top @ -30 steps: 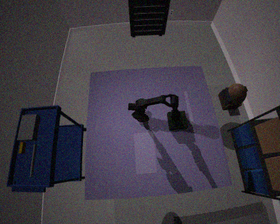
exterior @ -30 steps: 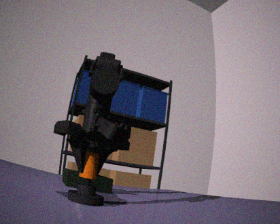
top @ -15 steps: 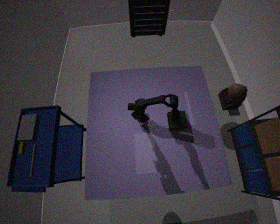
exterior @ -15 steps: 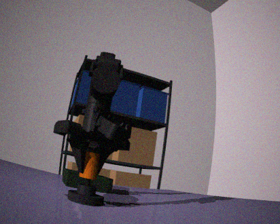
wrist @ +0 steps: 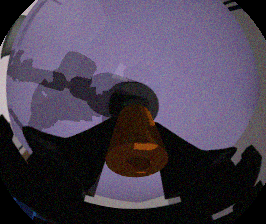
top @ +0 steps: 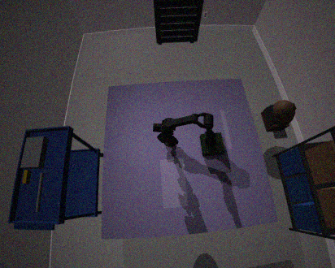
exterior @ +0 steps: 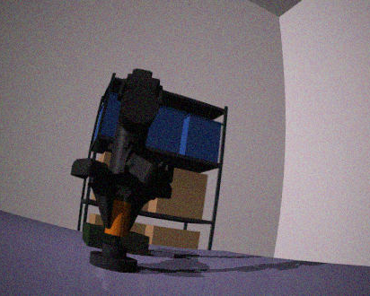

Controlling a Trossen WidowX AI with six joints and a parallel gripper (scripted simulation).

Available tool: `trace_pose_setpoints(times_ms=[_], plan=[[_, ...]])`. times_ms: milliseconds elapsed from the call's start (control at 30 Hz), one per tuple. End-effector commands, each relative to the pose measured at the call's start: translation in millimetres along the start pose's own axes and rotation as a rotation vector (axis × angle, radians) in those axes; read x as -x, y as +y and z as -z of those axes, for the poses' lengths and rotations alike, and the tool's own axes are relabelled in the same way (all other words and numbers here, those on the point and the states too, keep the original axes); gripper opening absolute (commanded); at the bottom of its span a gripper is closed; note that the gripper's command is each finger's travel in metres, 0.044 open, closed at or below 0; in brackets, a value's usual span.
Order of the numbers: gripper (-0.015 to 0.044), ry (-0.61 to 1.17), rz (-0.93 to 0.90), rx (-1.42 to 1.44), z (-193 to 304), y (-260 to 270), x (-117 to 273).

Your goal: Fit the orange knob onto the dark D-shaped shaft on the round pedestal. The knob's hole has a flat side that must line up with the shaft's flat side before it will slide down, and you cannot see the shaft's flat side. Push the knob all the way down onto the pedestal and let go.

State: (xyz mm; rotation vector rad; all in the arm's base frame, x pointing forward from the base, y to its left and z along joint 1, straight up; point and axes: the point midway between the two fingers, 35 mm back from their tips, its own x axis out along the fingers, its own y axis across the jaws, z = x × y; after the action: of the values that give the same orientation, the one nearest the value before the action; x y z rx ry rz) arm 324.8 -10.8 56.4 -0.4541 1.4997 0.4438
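Orange knob (exterior: 118,218) (wrist: 136,145) sitting clamped between jaws of gripper (exterior: 118,220) (wrist: 134,123), above round pedestal (exterior: 113,261) (wrist: 153,102); probably stiff, light, a bit slippery, best gripped across its sides. Left jaw partly covering knob's side in exterior view; below jaws, shaft's flat and knob's seating staying hidden; right jaw blending into dark arm.

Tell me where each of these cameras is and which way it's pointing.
Top: high overhead, looking down at the purple mat and the whole dark arm.
Exterior: low, near mat height, looking across at the arm, its claw and a shelf rack behind.
Wrist: on the arm, looking past the claw toward the mat; both dark fingers show.
Exterior and wrist share the orange knob and round pedestal.
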Motion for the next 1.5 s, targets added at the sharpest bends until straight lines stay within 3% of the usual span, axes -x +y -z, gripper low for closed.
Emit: trace_pose_setpoints(times_ms=[0, 233, 1467], plan=[[0.0, -0.001, 0.003, 0.014, 1.5, 0.7, 3.5], [0.0, 0.0, 0.002, 0.212, 4.8, 2.8, 2.4], [0.0, 0.0, 0.003, 0.215, -1.2, -1.2, -0.7]])
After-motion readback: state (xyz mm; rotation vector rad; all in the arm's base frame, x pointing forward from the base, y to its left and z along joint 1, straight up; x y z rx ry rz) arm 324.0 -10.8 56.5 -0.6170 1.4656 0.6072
